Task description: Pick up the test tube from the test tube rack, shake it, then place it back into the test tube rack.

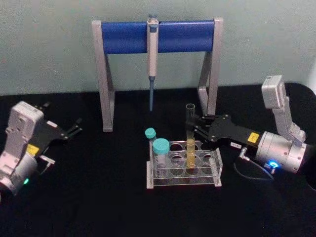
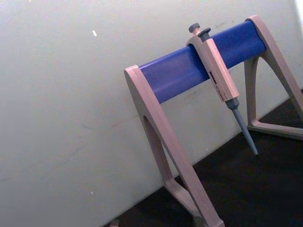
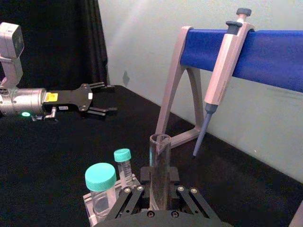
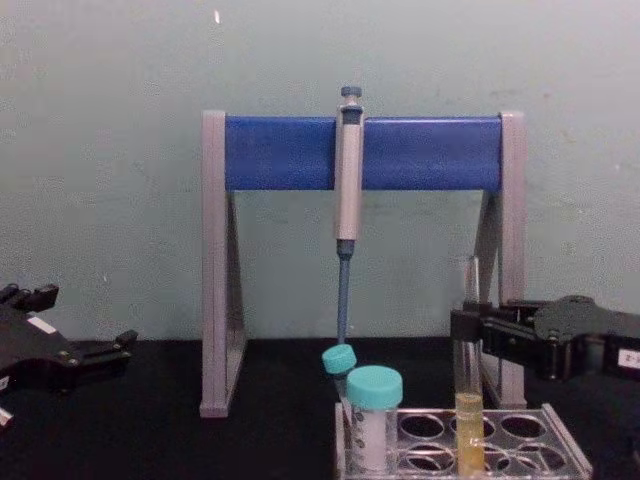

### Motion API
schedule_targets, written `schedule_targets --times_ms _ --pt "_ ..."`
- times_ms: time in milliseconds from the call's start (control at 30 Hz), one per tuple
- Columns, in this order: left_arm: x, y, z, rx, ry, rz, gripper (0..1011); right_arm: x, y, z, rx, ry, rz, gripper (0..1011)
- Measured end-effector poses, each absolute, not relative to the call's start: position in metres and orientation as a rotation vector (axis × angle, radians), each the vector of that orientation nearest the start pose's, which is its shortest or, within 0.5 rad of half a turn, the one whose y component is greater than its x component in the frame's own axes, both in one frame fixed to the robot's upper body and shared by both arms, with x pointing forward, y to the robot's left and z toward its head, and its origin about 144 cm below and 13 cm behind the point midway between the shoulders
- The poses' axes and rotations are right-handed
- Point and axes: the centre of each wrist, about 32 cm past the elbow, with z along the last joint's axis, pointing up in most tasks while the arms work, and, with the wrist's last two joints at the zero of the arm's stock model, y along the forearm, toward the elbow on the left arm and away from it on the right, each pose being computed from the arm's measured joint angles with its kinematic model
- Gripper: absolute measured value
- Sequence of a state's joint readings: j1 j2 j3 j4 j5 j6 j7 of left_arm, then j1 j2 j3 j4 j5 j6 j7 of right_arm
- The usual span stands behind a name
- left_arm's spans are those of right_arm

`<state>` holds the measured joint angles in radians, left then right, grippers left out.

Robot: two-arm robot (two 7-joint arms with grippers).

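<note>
On the counter's right side, your right hand [image 1: 196, 126] sits around the test tube [image 1: 190, 143], fingers on either side of the upper glass; can't tell if they're clamped or just bracketing it. Tube stands upright in the test tube rack [image 1: 183, 169], yellow liquid in its lower part, rack near the counter's front edge. Left hand [image 1: 74, 129] is parked at the left side, fingers apart, empty.

Risks, my read: tube is uncapped, so a hard shake spills. A tilted lift could drag the rack. The teal-capped tubes [image 1: 157, 143] stand close by.

Hard to make out: fingertip contact, hidden under the hand in the right wrist view.
</note>
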<state>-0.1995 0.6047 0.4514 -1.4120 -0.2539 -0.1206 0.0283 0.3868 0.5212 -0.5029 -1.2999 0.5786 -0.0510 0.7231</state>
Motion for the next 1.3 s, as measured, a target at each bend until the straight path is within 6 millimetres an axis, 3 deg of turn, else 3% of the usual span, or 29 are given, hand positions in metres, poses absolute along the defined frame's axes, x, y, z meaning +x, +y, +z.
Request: schedule_targets --times_ms 233,967,1067,1300 --pt "0.4886 0.3097 1.1398 0.304 -0.285 1.248 1001 0.5402 -0.2872 1.1675 -0.076 0.022 -0.568 252" --pt "0.4886 0.3097 1.1398 0.305 -0.285 1.248 1001 0.5402 -0.2873 1.1676 -0.074 0.021 -0.568 952" --pt "0.4886 0.3097 1.1398 0.305 -0.285 1.248 1001 0.5402 -0.2873 1.1676 -0.074 0.021 -0.568 997" --pt "0.4886 0.3097 1.1398 0.305 -0.285 1.248 1001 0.5402 -0.2873 1.1676 -0.073 0.021 -0.568 1000"
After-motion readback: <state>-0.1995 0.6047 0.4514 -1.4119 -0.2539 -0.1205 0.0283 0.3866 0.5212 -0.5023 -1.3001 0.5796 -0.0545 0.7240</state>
